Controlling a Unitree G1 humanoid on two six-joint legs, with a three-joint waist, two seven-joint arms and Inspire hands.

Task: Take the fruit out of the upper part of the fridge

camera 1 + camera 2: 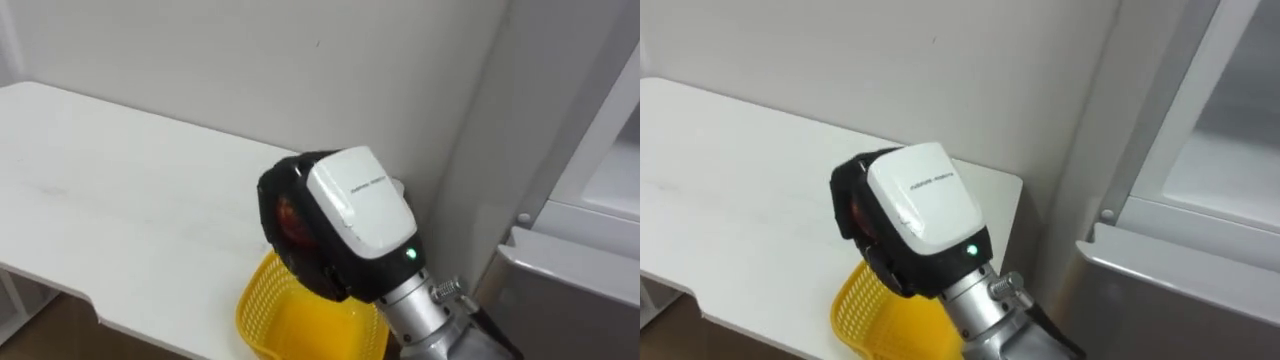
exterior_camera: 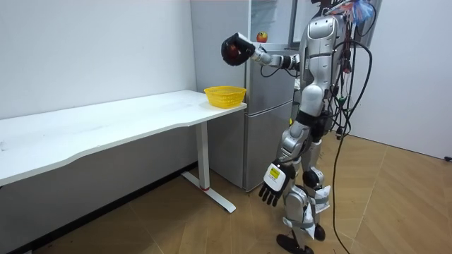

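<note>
Right hand (image 1: 355, 210), raised at shoulder height over the yellow basket (image 1: 290, 320) on the white table (image 1: 120, 200), we see clenched around a red-orange item (image 1: 287, 215), while the left hand (image 2: 272, 185) hangs relaxed.

Looking steeply down from the head, close above the right hand (image 1: 358, 212), the yellow basket (image 1: 268, 315) and the white table (image 1: 120, 180); fridge (image 1: 575, 290) at the right edge. From well off in the room, facing the whole robot; sharing basket, table, fridge.
</note>
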